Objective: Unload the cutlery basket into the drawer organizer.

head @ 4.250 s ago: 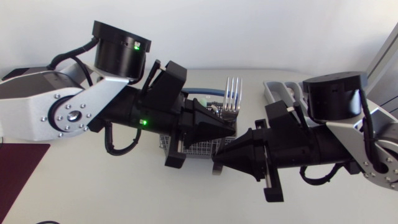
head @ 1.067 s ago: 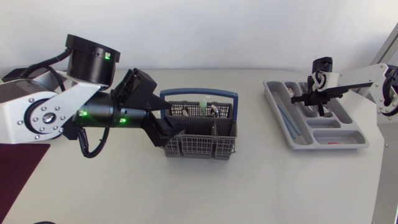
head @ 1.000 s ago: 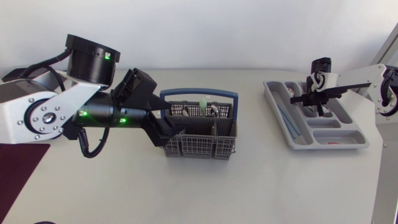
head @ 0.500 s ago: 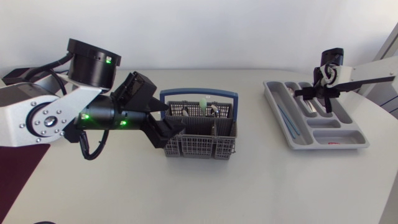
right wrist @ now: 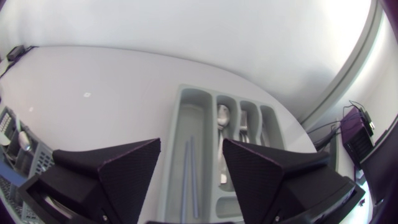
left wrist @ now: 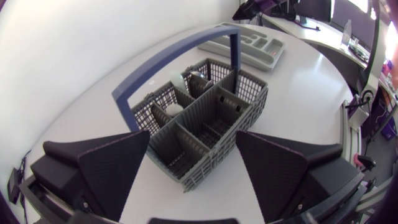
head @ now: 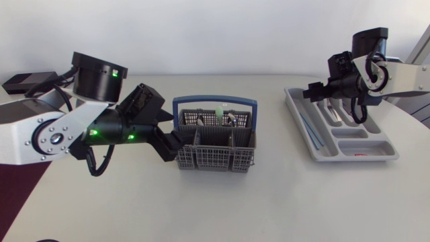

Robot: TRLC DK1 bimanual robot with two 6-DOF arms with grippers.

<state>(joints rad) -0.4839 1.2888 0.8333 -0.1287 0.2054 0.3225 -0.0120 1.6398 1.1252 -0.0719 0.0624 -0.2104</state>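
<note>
The left end effector (left wrist: pixel 193 134) stood wide open at the near end of the cutlery basket (head: pixel 215 151). One corner of the basket lay between its fingers, and neither finger gripped it. The basket sat upright on the desk (head: pixel 269 202). Its blue handle (head: pixel 215 101) arched over the row of compartments, across the way down into them. In the far compartments stood a pale green-handled piece (head: pixel 218 111) and some metal cutlery (head: pixel 232 119); the wrist view showed the near compartments holding nothing I could make out.

Well apart from the basket, on the side away from the left arm, lay the grey drawer organizer (head: pixel 349 156). Two thin blue sticks (right wrist: pixel 188 168) lay in its long compartment on the basket's side. A spoon (right wrist: pixel 222 115) and a fork (right wrist: pixel 244 127) lay in the narrow slots beyond. The right end effector (right wrist: pixel 191 144) hung over the organizer with its fingers spread and nothing between them.

On the basket's other side, past the left arm, a small black box (head: pixel 23 82) rested near the desk's far edge.
</note>
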